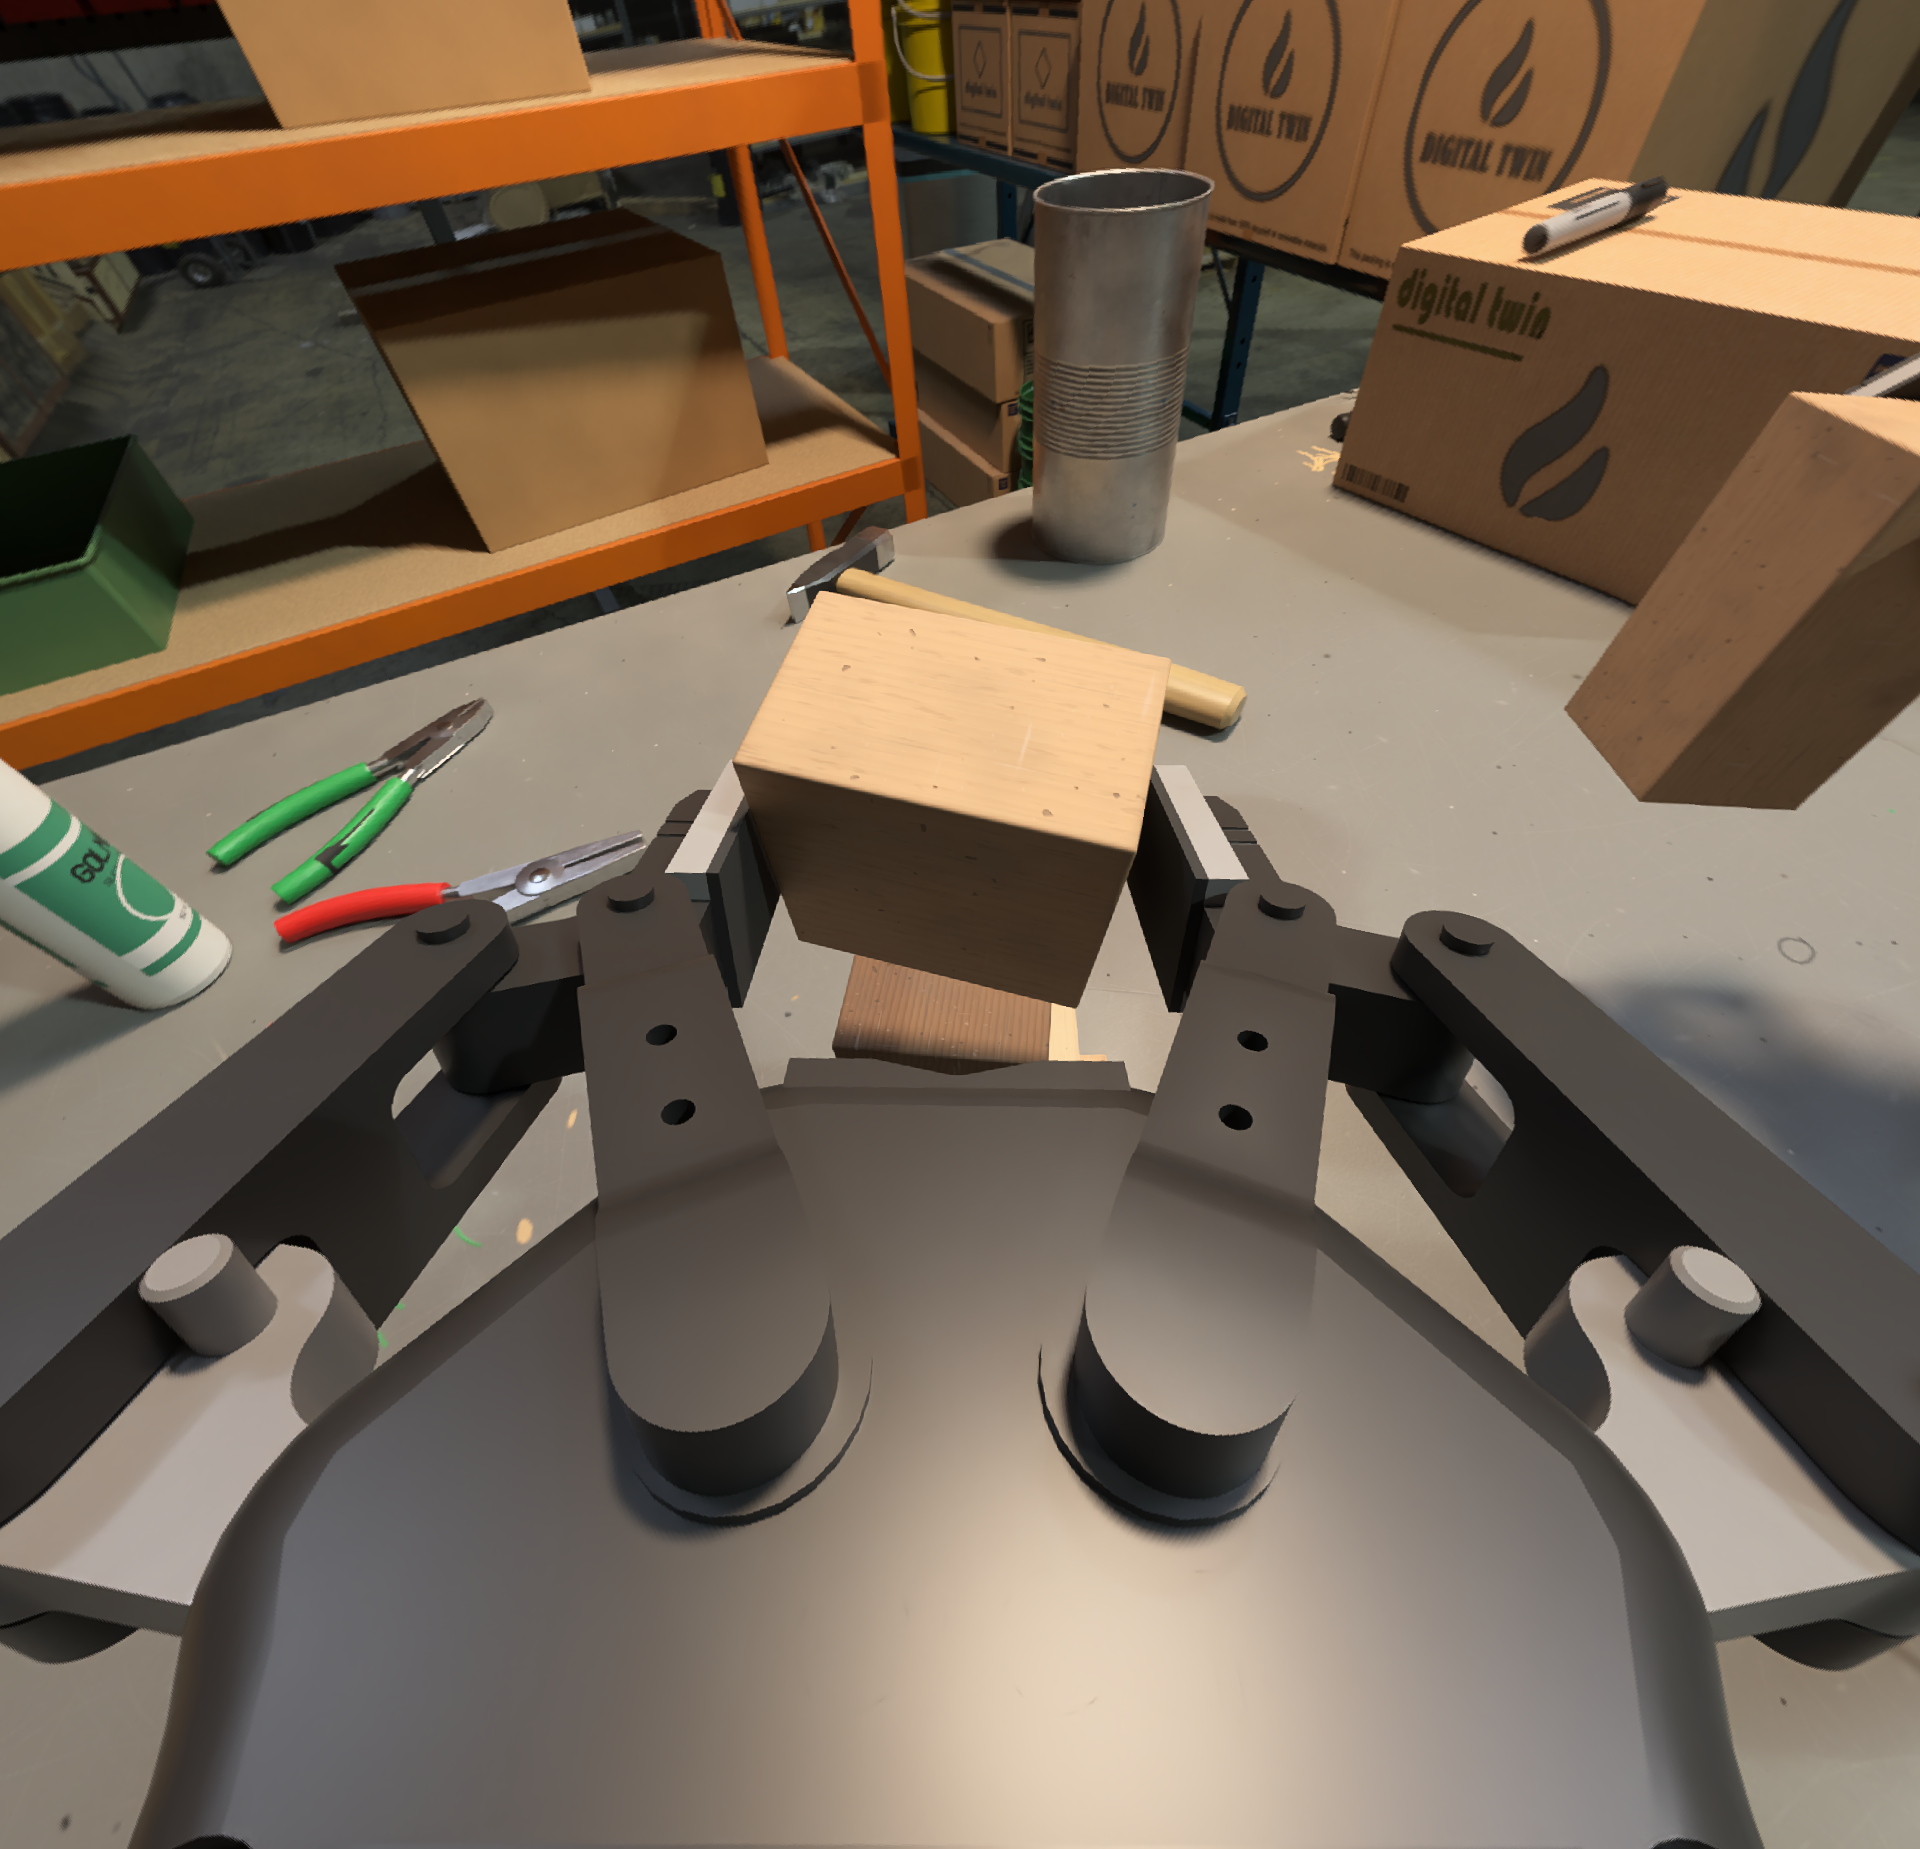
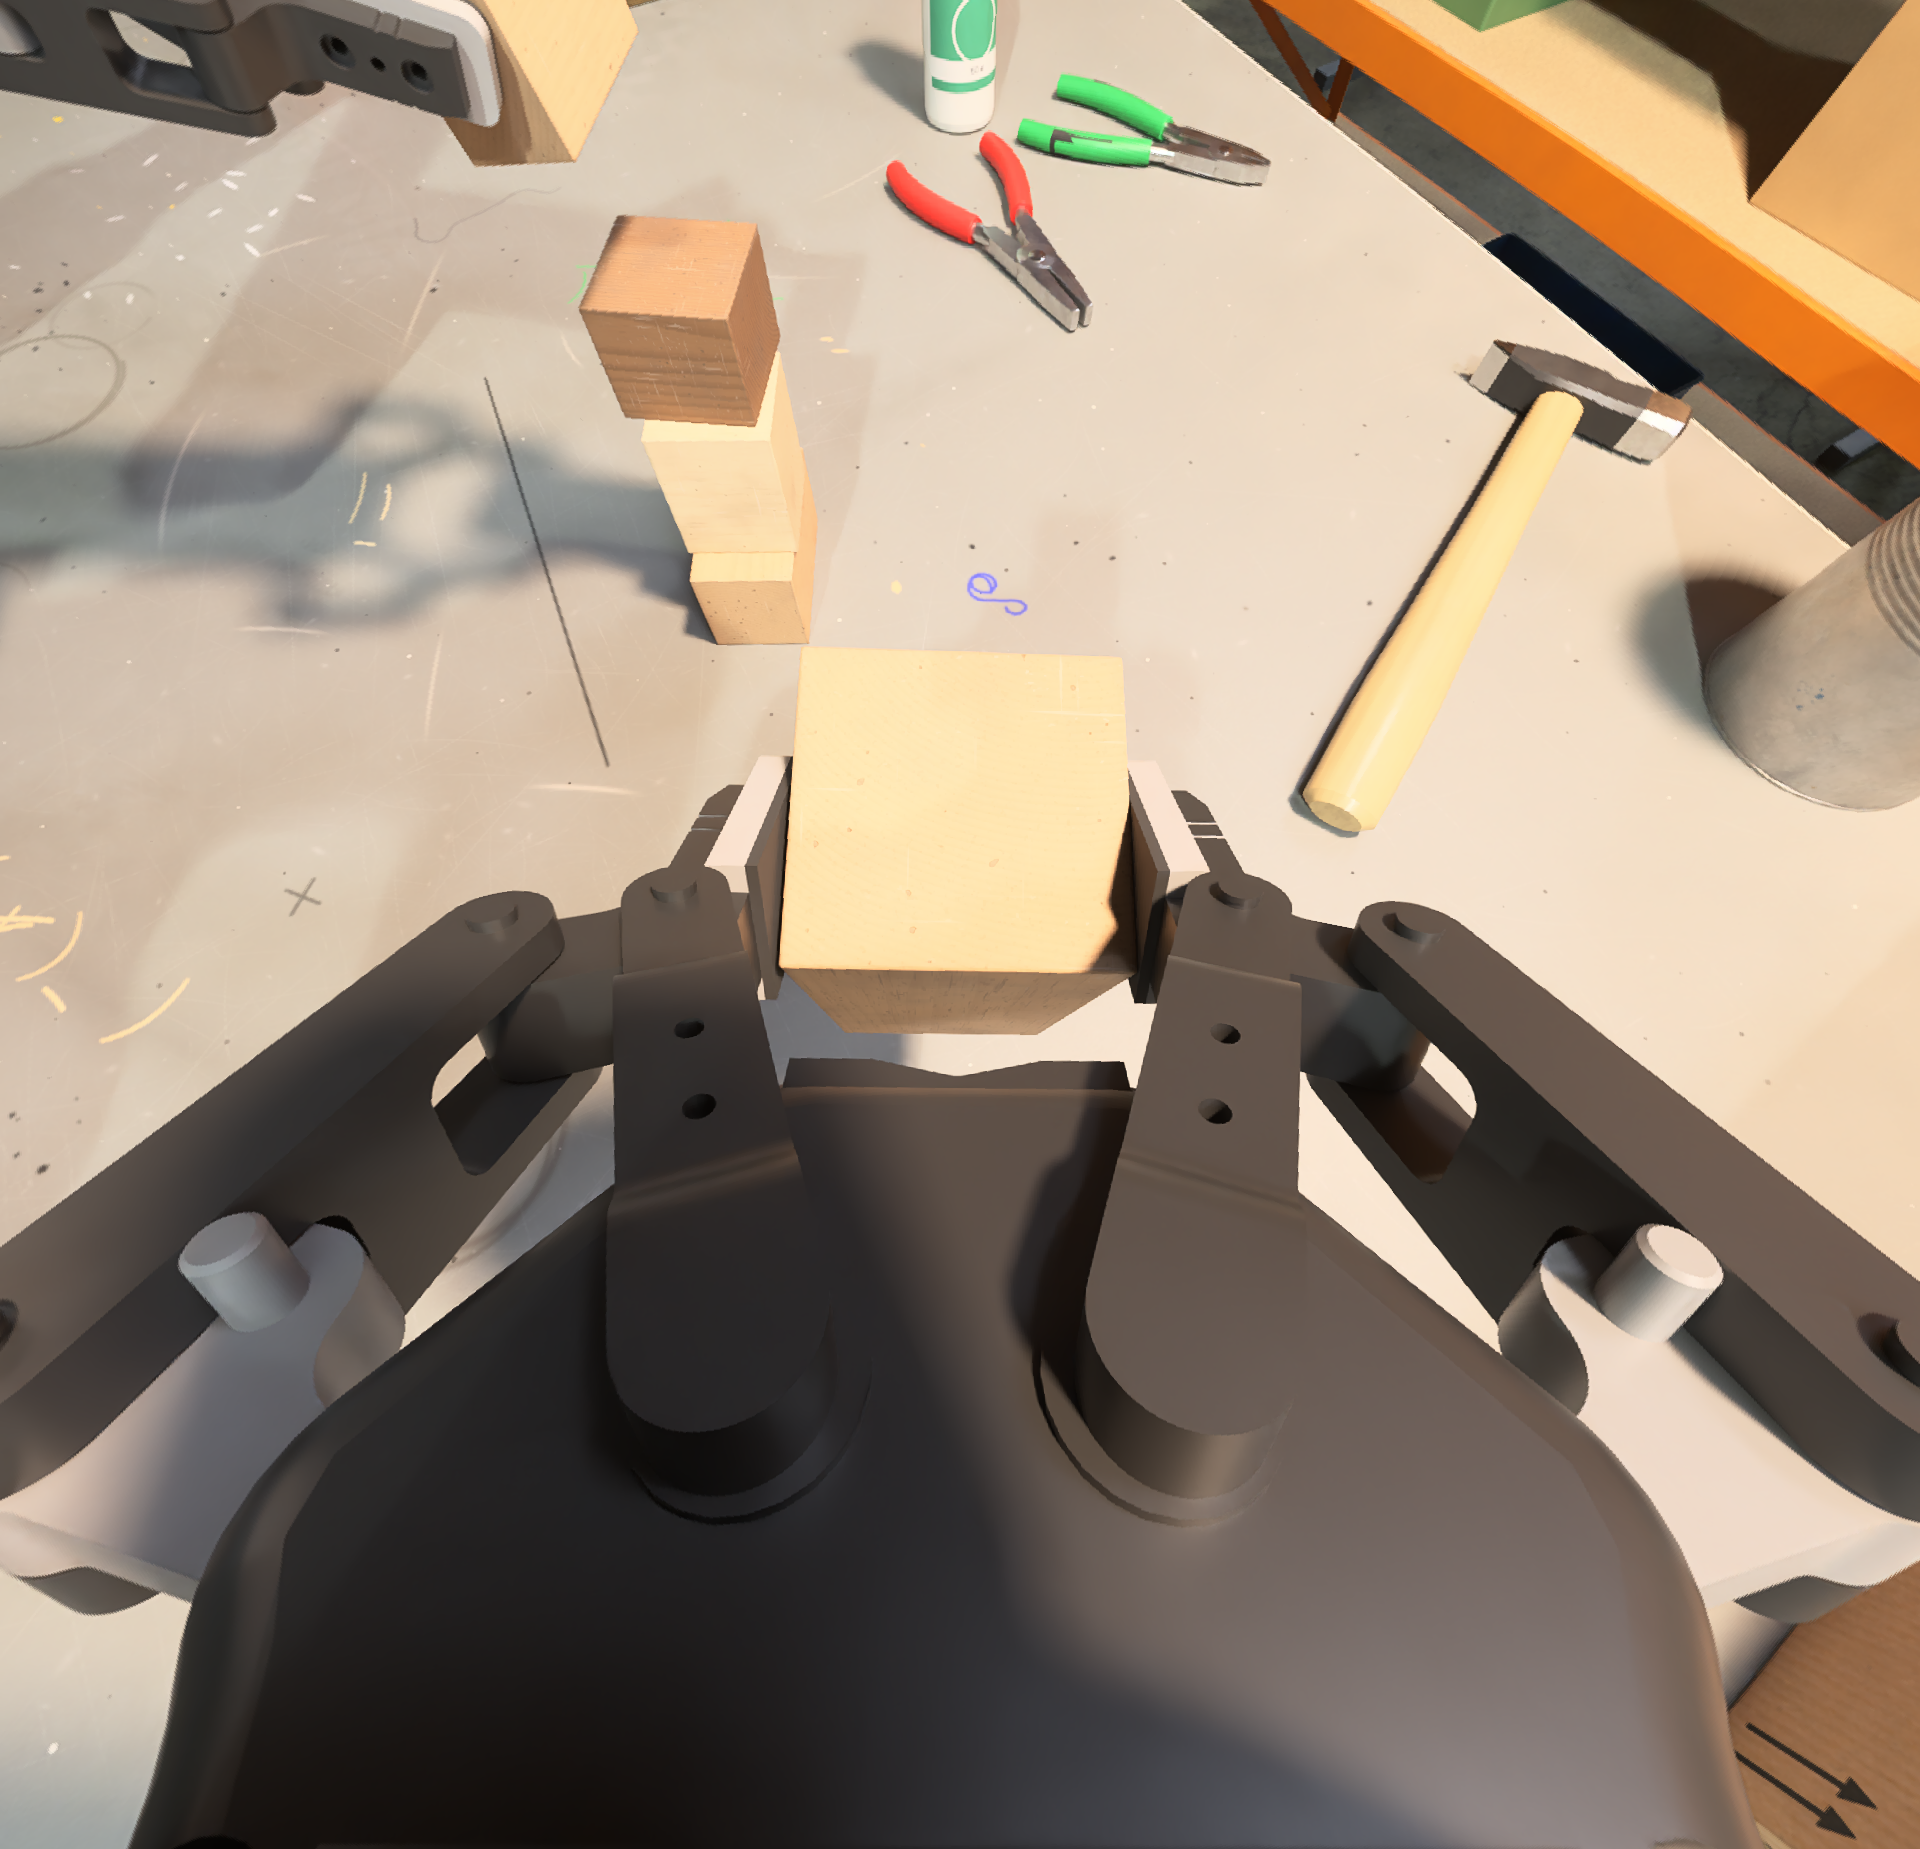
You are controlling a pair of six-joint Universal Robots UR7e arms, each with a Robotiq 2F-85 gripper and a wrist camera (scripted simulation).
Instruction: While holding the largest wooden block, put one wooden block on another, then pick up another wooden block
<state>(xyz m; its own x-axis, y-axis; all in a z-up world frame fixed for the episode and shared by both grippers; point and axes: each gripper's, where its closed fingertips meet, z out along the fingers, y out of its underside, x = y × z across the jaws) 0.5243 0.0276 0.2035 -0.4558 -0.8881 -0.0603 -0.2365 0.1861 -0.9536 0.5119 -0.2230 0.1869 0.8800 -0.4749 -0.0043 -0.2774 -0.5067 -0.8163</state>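
Observation:
My left gripper [image 1: 940, 833] is shut on a light wooden block [image 1: 951, 791] and holds it above the table. The top of a dark brown block [image 1: 940, 1015] shows just under it. My right gripper [image 2: 956, 823] is shut on a big light wooden block [image 2: 956, 812], which also hangs at the right of the left wrist view [image 1: 1766, 604]. In the right wrist view a stack stands on the table: the dark brown block [image 2: 681, 319] on two light blocks [image 2: 727, 469], [image 2: 748, 594]. The left gripper's block [image 2: 551, 33] shows at the top left there.
On the grey table [image 1: 1455, 864] lie a hammer [image 2: 1455, 594], red pliers [image 2: 987, 230], green pliers [image 2: 1143, 132] and a white and green bottle [image 2: 961, 23]. A steel cylinder [image 1: 1117, 365] and a cardboard box [image 1: 1621, 386] with a marker [image 1: 1595, 210] stand at the back. An orange shelf [image 1: 447, 137] lies beyond.

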